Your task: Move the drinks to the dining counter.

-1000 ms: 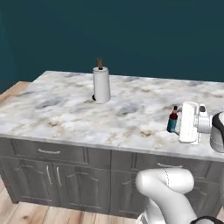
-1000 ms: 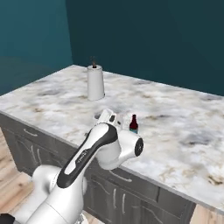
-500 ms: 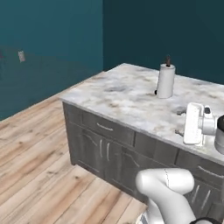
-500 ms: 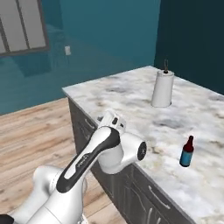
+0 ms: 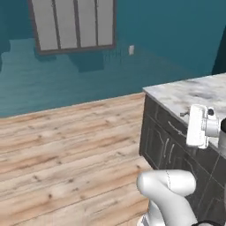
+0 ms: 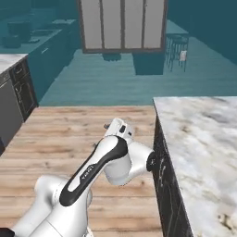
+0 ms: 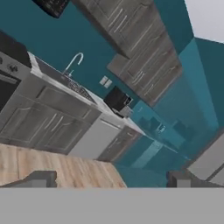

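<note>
The drinks are out of view. A corner of the dining counter (image 5: 190, 93), white veined marble over dark grey drawers, stands at the right of the left base view. The same counter (image 6: 203, 139) fills the right side of the right base view. My gripper (image 5: 186, 115) hangs at the counter's corner, above the drawer fronts and pointing out into the room. In the hand view the gripper (image 7: 109, 181) is open: its two dark fingertips (image 7: 40, 179) stand far apart with nothing between them.
Wooden floor (image 5: 66, 154) stretches left of the counter to a teal wall with a shuttered window (image 5: 73, 24). A second kitchen run with dark cabinets (image 6: 18, 88) stands at the far left. The hand view shows a distant tilted counter with a sink faucet (image 7: 73, 63).
The whole picture has swung left: the camera moved, so the counter top with the paper-towel roll and the bottle left the views. The gripper stays open.
</note>
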